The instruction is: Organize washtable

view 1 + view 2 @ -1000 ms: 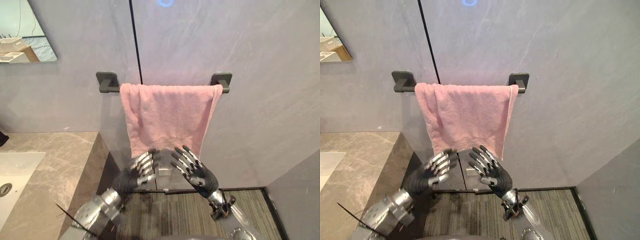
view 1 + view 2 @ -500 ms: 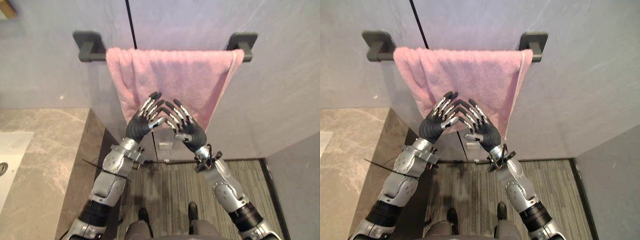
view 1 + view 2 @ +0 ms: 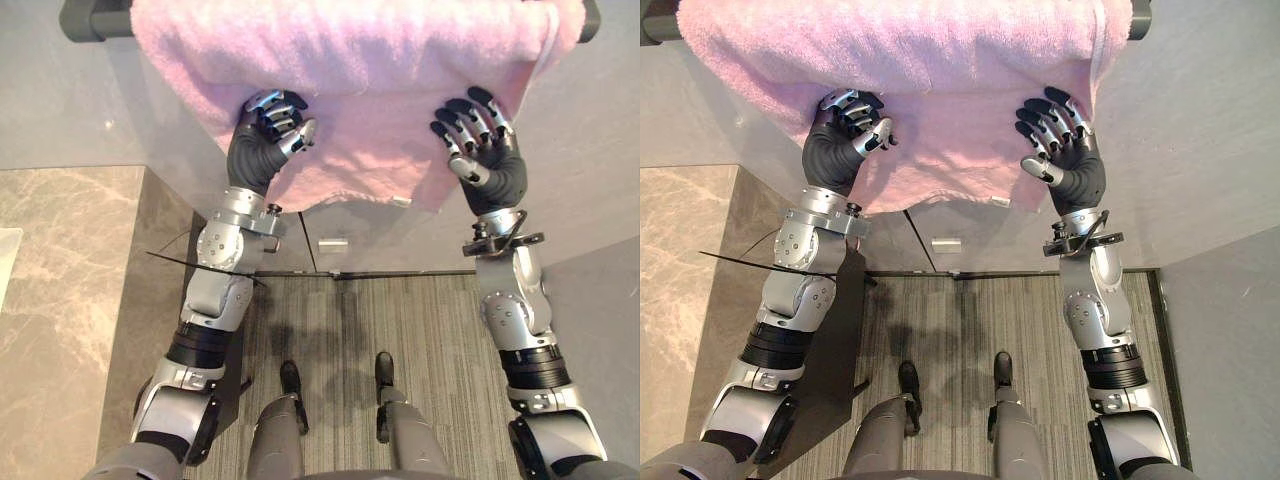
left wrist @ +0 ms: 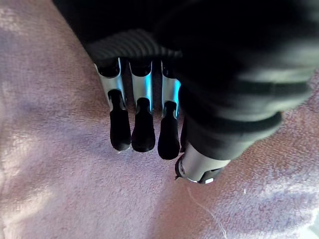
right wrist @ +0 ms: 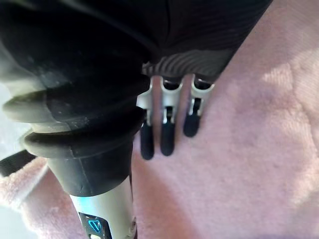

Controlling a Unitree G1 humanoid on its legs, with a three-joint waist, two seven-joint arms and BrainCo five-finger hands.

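A pink towel [image 3: 360, 80] hangs over a dark wall rail [image 3: 92, 20] and spreads across the top of the eye views. My left hand [image 3: 262, 135] is raised against the towel's left part, its fingers lightly bent and their dark tips [image 4: 142, 134] resting on the cloth. Over on the towel's right part my right hand [image 3: 488, 150] is held up with straight, spread fingers. Its fingertips [image 5: 167, 144] lie flat on the pink cloth. No fold of cloth is pinched in either hand. The towel's lower edge [image 3: 940, 195] hangs between the two wrists.
A marble counter [image 3: 60, 300] runs along the left side, with its dark side panel [image 3: 150, 330] by my left arm. A striped grey floor mat [image 3: 340, 330] lies below. A grey wall [image 3: 605, 330] closes the right side.
The camera has moved closer to the towel. Both hands have risen from the middle of its lower edge and moved apart to its left and right parts.
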